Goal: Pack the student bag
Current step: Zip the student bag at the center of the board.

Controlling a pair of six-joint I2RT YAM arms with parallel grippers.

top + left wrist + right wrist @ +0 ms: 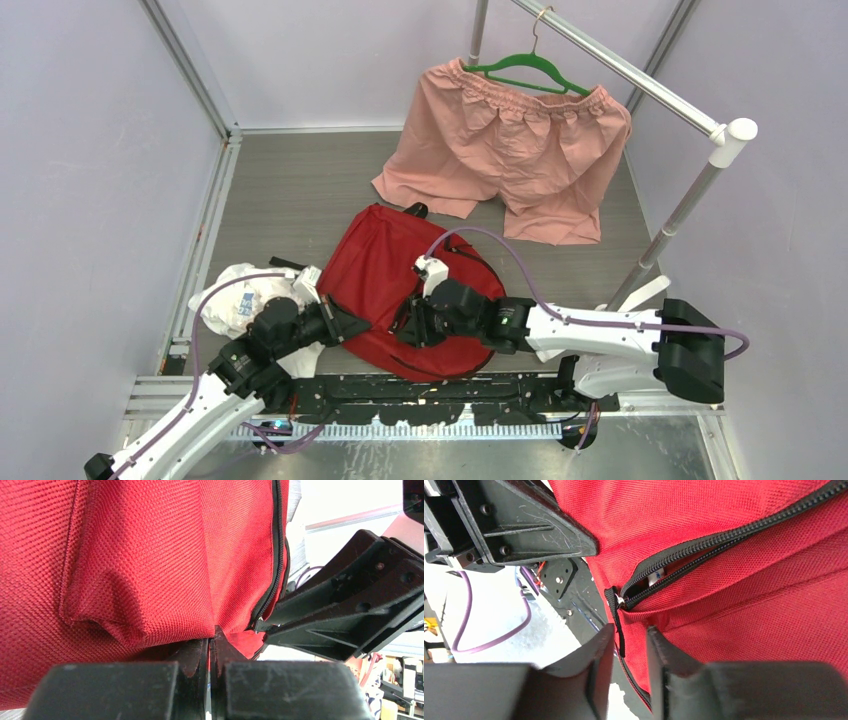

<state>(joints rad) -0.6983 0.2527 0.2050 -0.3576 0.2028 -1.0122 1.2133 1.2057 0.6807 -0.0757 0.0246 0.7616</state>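
Close up: left gripper (212,642) jaws clamped together on a fold of large red fabric backpack (380,260), at its 8 o'clock edge. Right gripper (630,630) jaws apart (black zipper pull strap (615,610) hanging between), at 6 o'clock. Backpack flat mid-tabletop (300,190).

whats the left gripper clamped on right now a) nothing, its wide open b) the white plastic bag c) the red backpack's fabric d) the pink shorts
c: in the left wrist view the left gripper is shut on a fold of the red student bag, next to its black zipper.
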